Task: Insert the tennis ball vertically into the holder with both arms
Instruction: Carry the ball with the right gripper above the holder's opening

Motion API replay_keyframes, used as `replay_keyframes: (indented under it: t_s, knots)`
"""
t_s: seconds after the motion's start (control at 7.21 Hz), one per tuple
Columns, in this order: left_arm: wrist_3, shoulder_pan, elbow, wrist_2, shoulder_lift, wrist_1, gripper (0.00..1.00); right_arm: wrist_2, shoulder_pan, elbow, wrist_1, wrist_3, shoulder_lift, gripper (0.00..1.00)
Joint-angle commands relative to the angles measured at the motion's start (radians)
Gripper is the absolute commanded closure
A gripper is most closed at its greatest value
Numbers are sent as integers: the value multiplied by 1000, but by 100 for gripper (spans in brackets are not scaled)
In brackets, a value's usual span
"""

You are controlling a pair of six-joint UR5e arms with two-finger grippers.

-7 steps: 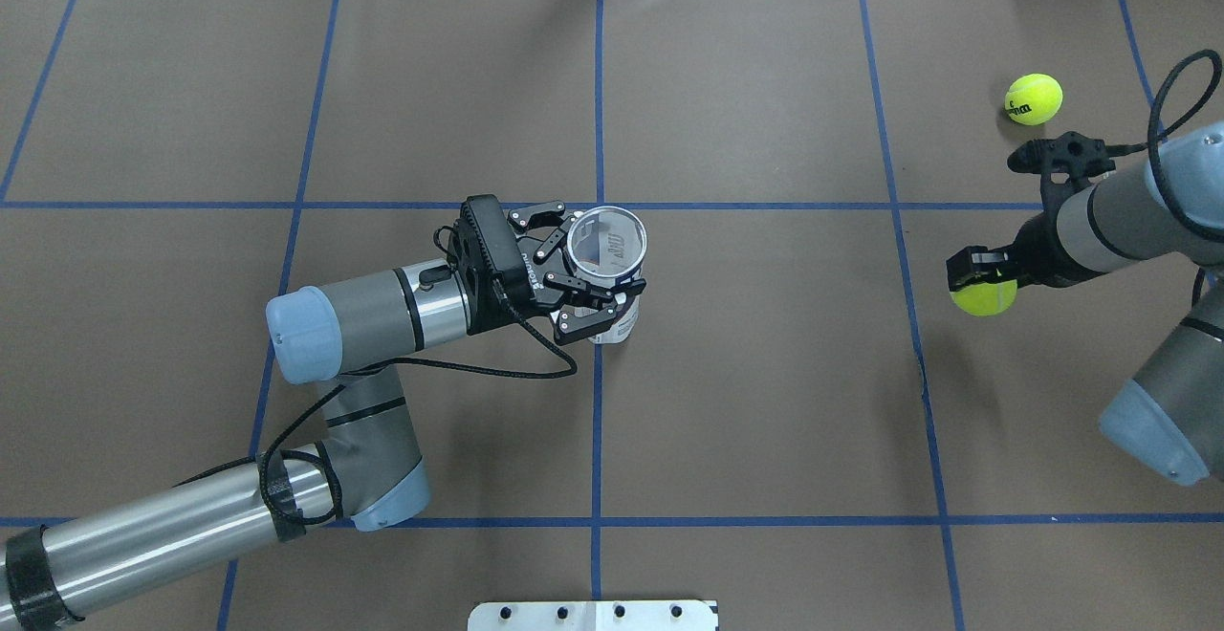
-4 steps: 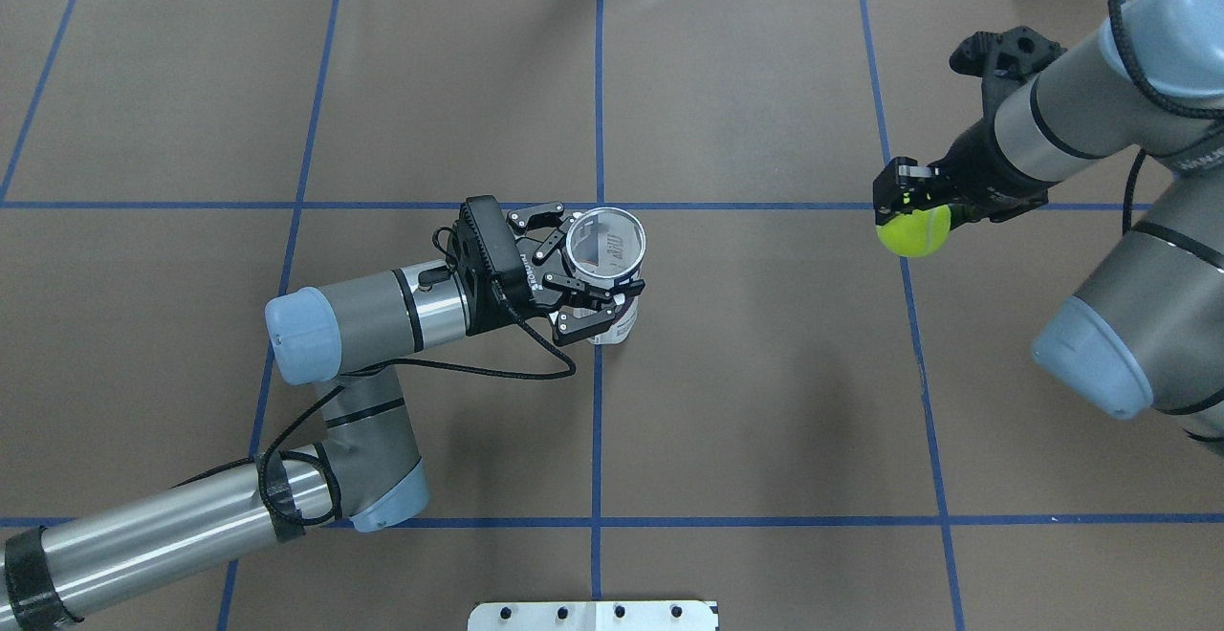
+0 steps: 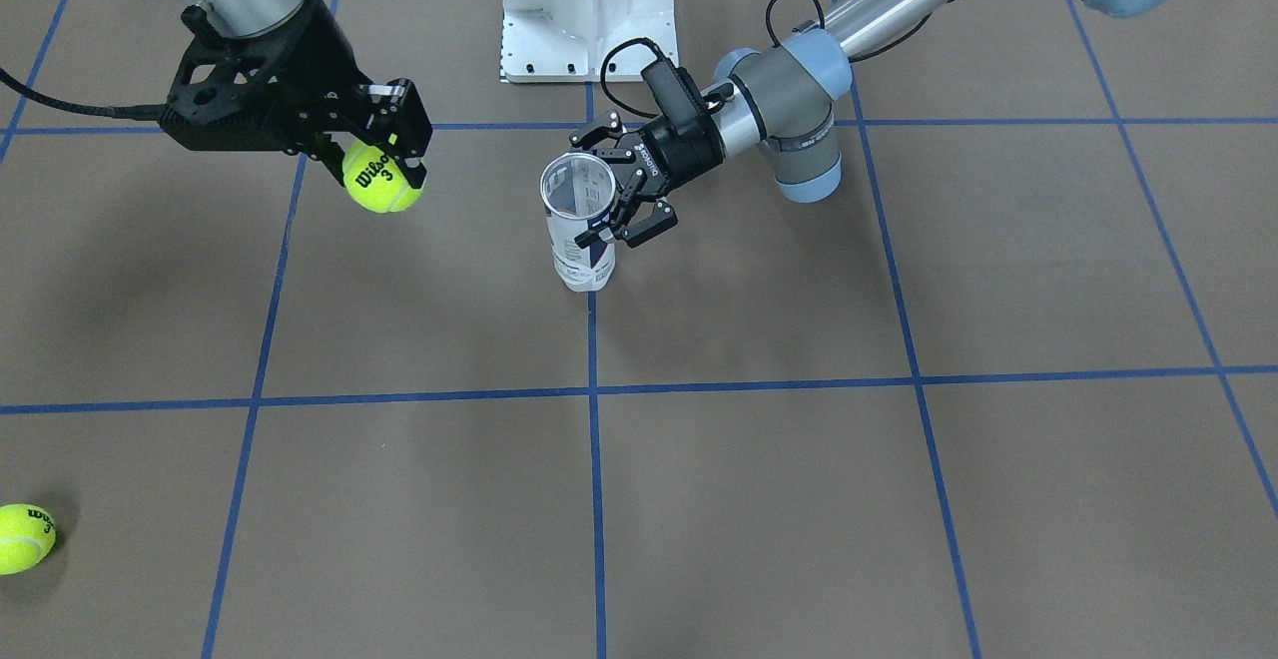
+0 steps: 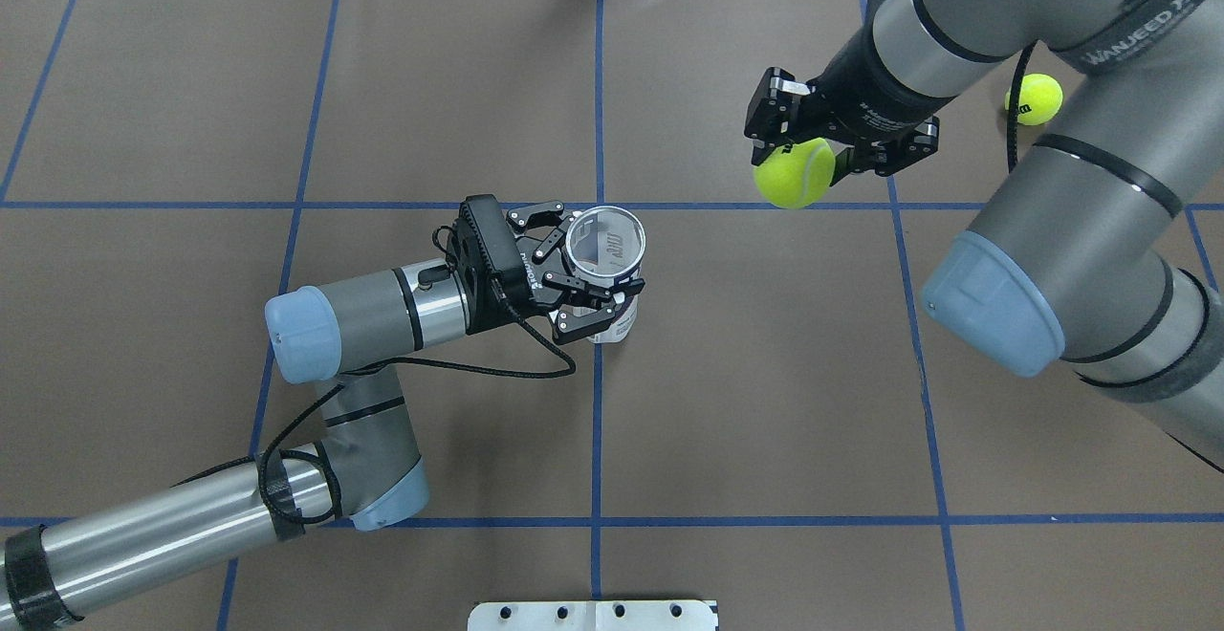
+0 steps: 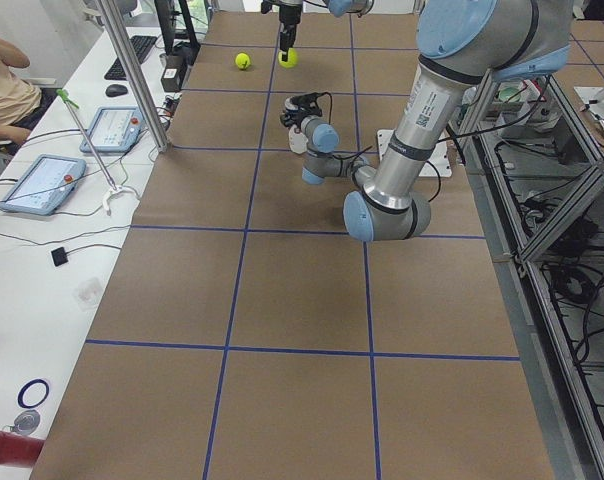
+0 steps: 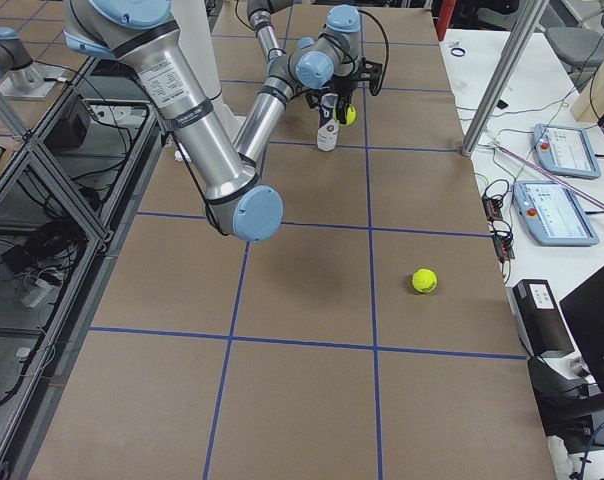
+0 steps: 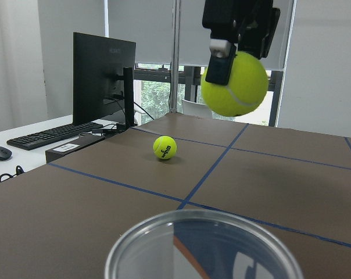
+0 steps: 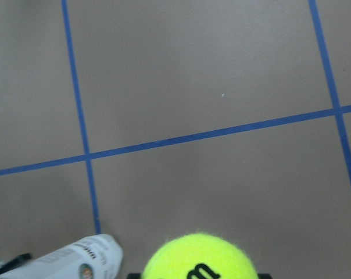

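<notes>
The holder (image 4: 607, 253) is a clear can that stands upright near the table's middle, open mouth up; it also shows in the front view (image 3: 581, 230). My left gripper (image 4: 583, 272) is shut on the holder's side. My right gripper (image 4: 798, 167) is shut on a yellow tennis ball (image 4: 794, 173) and holds it in the air, to the right of and beyond the holder. In the front view the ball (image 3: 382, 178) hangs left of the can. The left wrist view shows the can's rim (image 7: 201, 247) below and the held ball (image 7: 234, 84) above and ahead.
A second tennis ball (image 4: 1034, 98) lies on the table at the far right; it also shows in the front view (image 3: 22, 537). A white bolted pedestal (image 3: 587, 10) stands at the robot's base. Blue tape lines cross the brown table.
My right arm has swung left and away from the robot with the tennis ball, rising and closing on the holder. The left gripper and the holder have not moved.
</notes>
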Motion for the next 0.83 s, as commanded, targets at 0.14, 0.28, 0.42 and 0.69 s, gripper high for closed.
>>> replay_keyframes:
  t_s: [0.14, 0.28, 0.42, 0.69]
  knots:
    - [0, 1, 2, 0, 0, 2, 17, -12, -66, -120, -27, 167, 221, 100]
    - [0, 1, 2, 0, 0, 2, 17, -35, -89, -161, -36, 195, 272, 100]
    - [0, 1, 3, 0, 0, 2, 17, -87, -131, -178, -77, 198, 306, 100]
    - [0, 3, 3, 0, 0, 1, 17, -188, -206, -182, -148, 197, 311, 100]
